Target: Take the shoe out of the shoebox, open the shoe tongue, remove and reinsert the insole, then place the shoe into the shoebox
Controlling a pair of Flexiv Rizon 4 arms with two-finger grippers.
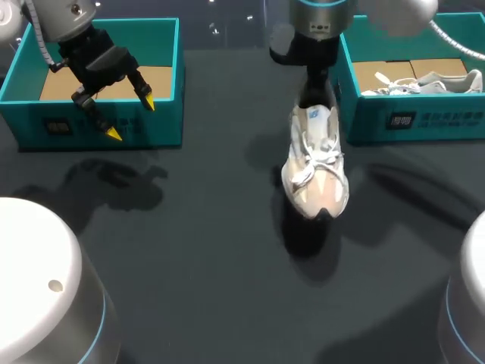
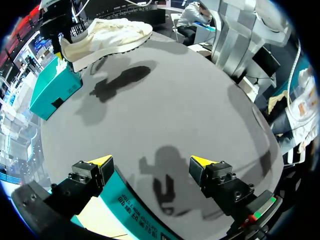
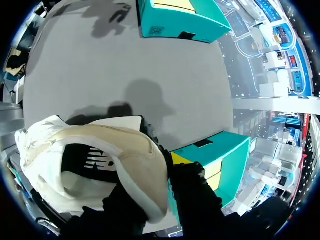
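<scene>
Hanging from right claw: white-beige laced shoe, heel seemingly pinched.

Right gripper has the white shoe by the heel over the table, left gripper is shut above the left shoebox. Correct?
Not quite: the left gripper is open. The left wrist view shows its tips wide apart, nothing between them, above the left shoebox. The rest stands: the right gripper holds the white shoe by the heel over the table.
</scene>
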